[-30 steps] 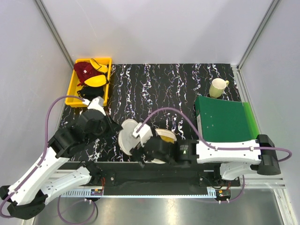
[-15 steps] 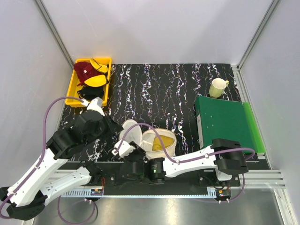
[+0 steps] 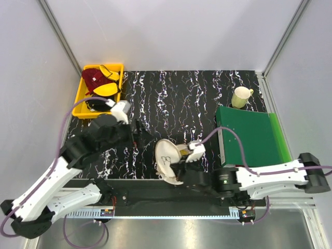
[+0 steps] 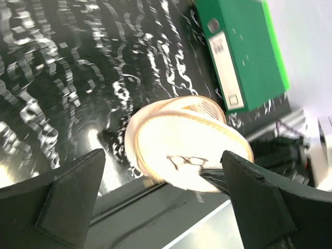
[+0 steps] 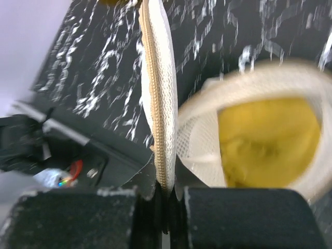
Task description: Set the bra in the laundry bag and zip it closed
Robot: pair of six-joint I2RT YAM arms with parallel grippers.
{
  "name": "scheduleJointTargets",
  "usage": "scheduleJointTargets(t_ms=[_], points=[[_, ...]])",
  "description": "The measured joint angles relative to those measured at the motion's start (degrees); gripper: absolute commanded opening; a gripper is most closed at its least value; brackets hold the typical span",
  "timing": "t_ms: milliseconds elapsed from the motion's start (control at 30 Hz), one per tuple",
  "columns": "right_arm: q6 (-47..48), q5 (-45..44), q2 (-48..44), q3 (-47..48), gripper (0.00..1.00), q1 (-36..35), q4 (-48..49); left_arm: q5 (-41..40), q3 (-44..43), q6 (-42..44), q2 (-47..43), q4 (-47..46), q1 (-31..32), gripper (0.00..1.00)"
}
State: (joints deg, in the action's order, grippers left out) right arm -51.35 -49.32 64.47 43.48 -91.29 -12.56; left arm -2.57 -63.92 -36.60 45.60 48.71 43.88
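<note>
mustard-yellow soft fabric bra (image 5: pixel 264 150) sits bunched inside the lower dome of the cream-white round mesh laundry bag (image 3: pixel 167 156), so i judge the first half of the job done. the bag lies near the front edge of the black white-veined table mat (image 3: pixel 181 98). its upper half stands on edge, tilted up off the lower half like an open clamshell, with the small dark bra drawing facing the left wrist camera.

my right gripper (image 5: pixel 165 206) is clamped on the rim of that raised half, right on the tan zipper tape, with the mesh edge pinched between the jaws. my left gripper (image 3: pixel 138 134) hangs just left of the bag, fingers spread wide, nothing in them.

what is left, as i read it: fold the raised half down over the bra, find the zipper pull, which i cannot make out in any view, and run it round the seam while the other arm steadies the bag. as far as i can see, the zip is not started.
</note>
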Motion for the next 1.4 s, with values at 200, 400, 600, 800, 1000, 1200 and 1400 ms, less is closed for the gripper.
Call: scheduleJointTargets(t_ms=[200, 400, 600, 800, 1000, 1200, 1400], points=[[-18.01, 8.24, -15.43, -12.66, 0.03, 0.50, -4.46, 11.34, 8.55, 4.04, 8.70, -10.14, 0.00, 0.99], [-27.47, 11.39, -32.72, -21.16, 0.07, 0.55, -10.10, 19.85, 15.02, 4.17, 14.84, -17.42, 0.00, 0.99], [-30.97, 11.50, -39.71, -21.51, 0.09, 0.55, -14.84, 25.14, 17.29, 3.45, 18.14, -25.77, 0.42, 0.95], [-32.48, 12.00, -42.12, -21.51, 0.09, 1.49, -17.53, 27.65, 21.33, 2.21, 18.36, -30.38, 2.32, 0.97], [-30.51, 19.71, -37.00, -19.28, 0.08, 10.80, -18.34, 26.29, 25.49, 0.39, 17.27, -31.93, 4.57, 0.70], [-26.38, 29.42, -26.77, -16.61, 0.08, 18.99, -16.87, 22.38, 31.56, -2.36, 5.84, -31.45, 9.60, 0.64], [-23.76, 35.52, -28.46, -16.59, 0.08, 23.39, -15.50, 17.46, 33.00, 0.76, -2.93, -33.59, 20.41, 0.52]])
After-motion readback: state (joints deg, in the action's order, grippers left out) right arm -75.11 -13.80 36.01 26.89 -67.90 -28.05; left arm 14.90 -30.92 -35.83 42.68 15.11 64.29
